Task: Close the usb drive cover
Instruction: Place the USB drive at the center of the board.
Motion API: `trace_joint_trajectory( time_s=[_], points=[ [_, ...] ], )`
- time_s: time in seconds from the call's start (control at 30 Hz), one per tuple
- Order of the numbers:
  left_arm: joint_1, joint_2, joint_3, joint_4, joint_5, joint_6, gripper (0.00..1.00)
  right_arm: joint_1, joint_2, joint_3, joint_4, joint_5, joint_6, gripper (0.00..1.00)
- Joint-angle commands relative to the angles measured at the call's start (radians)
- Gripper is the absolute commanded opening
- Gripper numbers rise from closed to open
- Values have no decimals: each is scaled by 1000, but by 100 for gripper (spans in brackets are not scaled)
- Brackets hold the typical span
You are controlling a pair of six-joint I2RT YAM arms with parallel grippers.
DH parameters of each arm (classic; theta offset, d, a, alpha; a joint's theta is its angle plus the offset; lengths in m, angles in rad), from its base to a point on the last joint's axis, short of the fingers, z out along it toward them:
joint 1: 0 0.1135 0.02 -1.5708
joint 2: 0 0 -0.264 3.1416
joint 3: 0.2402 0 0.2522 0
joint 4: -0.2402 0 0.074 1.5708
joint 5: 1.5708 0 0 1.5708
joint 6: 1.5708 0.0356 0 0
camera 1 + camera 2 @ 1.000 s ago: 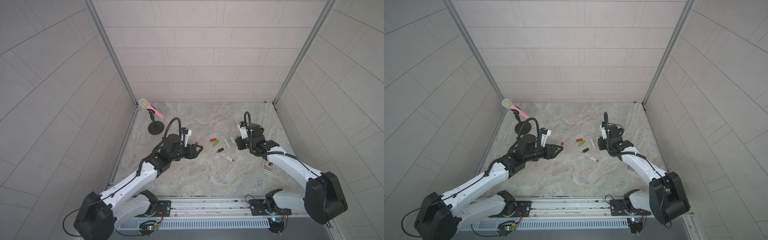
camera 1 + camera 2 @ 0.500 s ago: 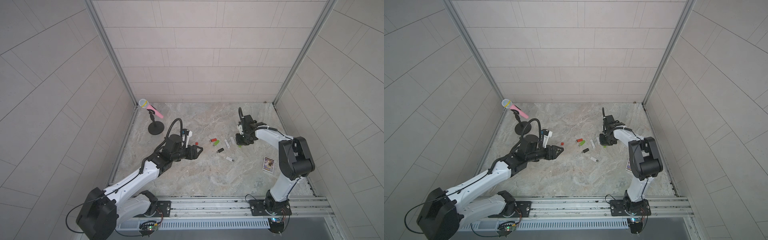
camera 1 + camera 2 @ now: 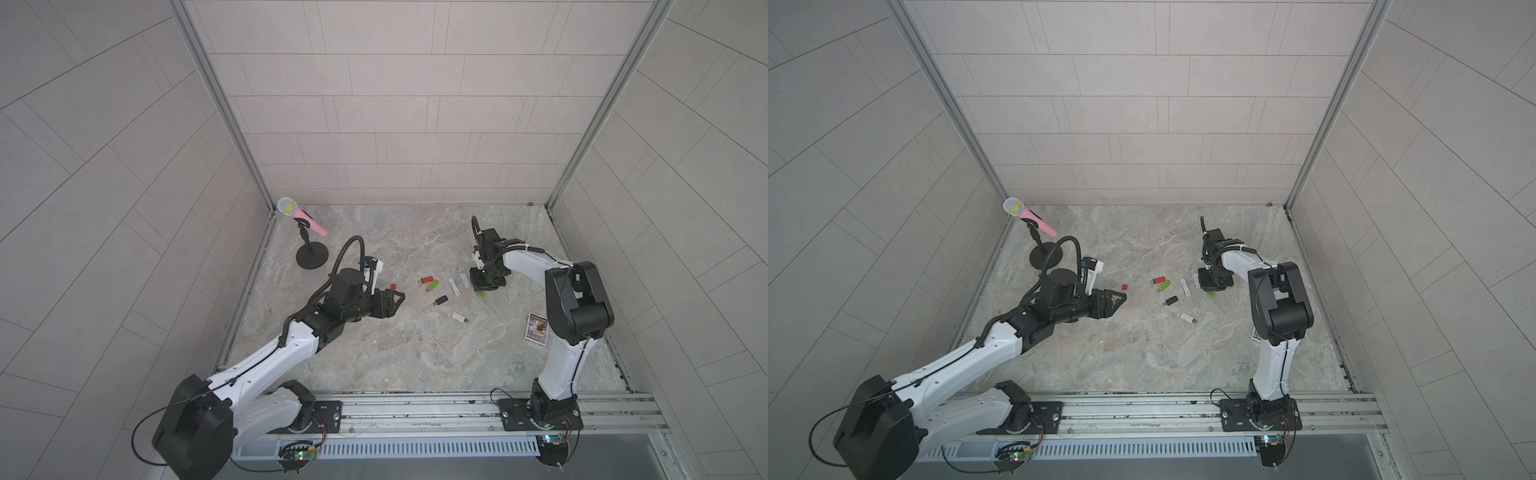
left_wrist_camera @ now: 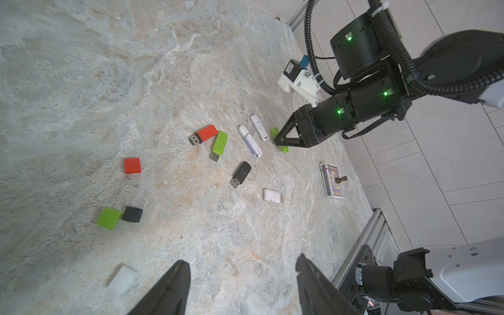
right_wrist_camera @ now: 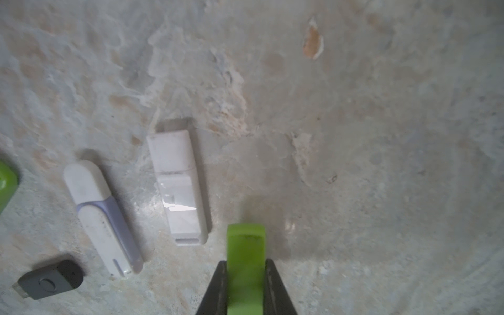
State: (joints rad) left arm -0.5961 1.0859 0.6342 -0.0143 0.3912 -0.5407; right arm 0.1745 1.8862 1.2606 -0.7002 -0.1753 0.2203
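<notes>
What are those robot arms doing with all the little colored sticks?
They're putting caps back on USB sticks. The right gripper is shut on a green stick, low by the table. The left gripper is open and empty, near loose caps: a red cap, a green cap, a black cap. A red stick and a black stick lie uncapped.

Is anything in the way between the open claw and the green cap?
Partly. The black cap lies right against the green cap, on the side facing the left gripper. The white cap lies off to one side, not in the path. The rest is bare table.
</notes>
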Motion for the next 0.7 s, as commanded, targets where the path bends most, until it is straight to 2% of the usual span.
trace_joint_trajectory(
  time_s=[0.0,0.3,0.67],
  points=[
    [4,2,-6,-7,-8,26,69,2,22,13,-43,17,-11,18],
    [5,-1,-1,-10,-20,23,69,6,19,4,-53,22,-10,22],
    [8,-53,-15,-50,-78,19,69,9,-86,18,-91,37,-10,37]
  ],
)
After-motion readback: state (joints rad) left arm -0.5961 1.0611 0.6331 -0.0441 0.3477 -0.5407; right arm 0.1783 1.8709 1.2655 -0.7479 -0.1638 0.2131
